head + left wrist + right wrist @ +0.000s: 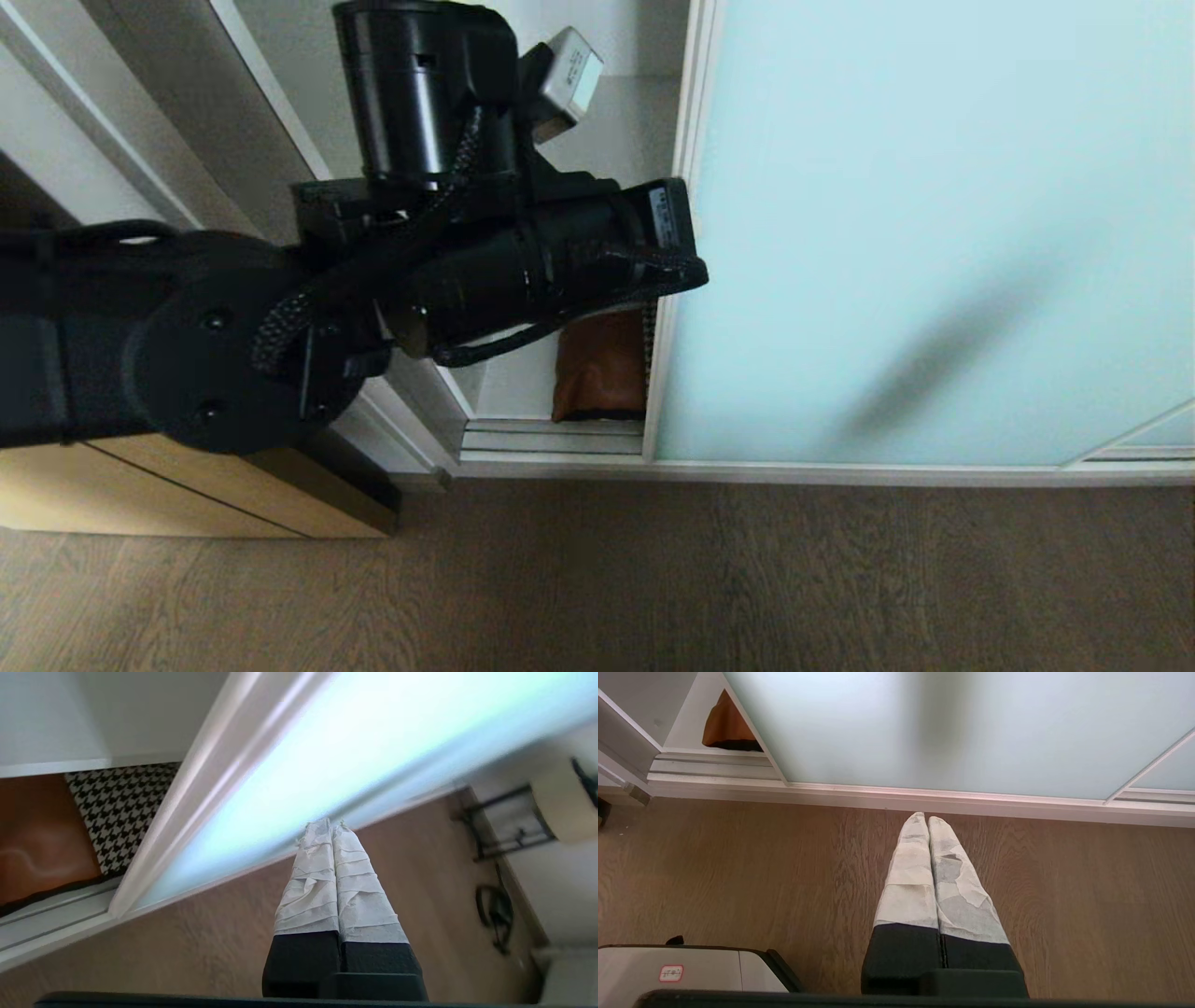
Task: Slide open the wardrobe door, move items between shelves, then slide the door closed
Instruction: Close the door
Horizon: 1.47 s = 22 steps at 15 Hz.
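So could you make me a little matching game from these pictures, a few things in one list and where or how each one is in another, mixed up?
Things:
1. frosted pale aqua-blue glass sliding door
2. tan-brown leather and houndstooth rectangular cushion
3. left gripper
4. right gripper

States or places:
A. shut, held over the brown wood-grain floor
B. slid partly open, leaving a narrow gap
C. shut, tips close to the door's left edge
D. low inside the white wardrobe, behind the door's edge

Pairs: 1-B, 2-D, 3-C, 4-A
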### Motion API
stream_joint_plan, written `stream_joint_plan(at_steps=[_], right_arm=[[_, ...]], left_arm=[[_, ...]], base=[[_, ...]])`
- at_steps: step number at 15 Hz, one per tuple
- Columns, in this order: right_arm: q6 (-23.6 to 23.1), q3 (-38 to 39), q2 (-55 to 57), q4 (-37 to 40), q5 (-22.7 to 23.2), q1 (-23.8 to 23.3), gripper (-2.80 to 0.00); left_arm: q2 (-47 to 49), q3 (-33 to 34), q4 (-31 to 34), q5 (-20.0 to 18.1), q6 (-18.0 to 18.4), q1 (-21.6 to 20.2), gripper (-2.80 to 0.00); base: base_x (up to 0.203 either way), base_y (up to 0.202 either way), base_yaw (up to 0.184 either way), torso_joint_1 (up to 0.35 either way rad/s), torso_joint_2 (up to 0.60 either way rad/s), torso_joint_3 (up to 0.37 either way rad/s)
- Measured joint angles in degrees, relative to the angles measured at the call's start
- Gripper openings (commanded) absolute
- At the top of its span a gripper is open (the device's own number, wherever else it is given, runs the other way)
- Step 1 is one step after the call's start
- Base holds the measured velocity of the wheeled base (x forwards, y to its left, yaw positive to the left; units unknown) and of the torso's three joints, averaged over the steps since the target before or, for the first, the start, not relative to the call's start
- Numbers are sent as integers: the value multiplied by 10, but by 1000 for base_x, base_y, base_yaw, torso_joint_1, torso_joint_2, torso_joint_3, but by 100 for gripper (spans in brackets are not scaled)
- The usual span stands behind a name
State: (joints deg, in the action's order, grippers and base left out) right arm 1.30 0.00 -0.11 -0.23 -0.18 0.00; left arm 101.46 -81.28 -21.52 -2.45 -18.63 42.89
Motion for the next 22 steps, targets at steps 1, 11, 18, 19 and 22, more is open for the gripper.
stream_joint_plan(at_steps=[1, 11, 18, 19, 22], right_arm=[[0, 0, 0, 0, 0, 0, -280], [0, 0, 0, 0, 0, 0, -280], [0, 0, 0, 0, 0, 0, -280], [0, 0, 0, 0, 0, 0, -280], [0, 0, 0, 0, 0, 0, -280]], left_arm=[[13, -13, -1, 13, -1, 1, -280], [101, -79, -38, 92, -8, 4, -280], [125, -99, -52, 145, -3, 5, -280], [125, -94, -59, 154, -2, 5, -280], [116, -80, -63, 173, 5, 4, -280]], base=[[0, 0, 0, 0, 0, 0], [0, 0, 0, 0, 0, 0], [0, 0, 0, 0, 0, 0], [0, 0, 0, 0, 0, 0], [0, 0, 0, 0, 0, 0]])
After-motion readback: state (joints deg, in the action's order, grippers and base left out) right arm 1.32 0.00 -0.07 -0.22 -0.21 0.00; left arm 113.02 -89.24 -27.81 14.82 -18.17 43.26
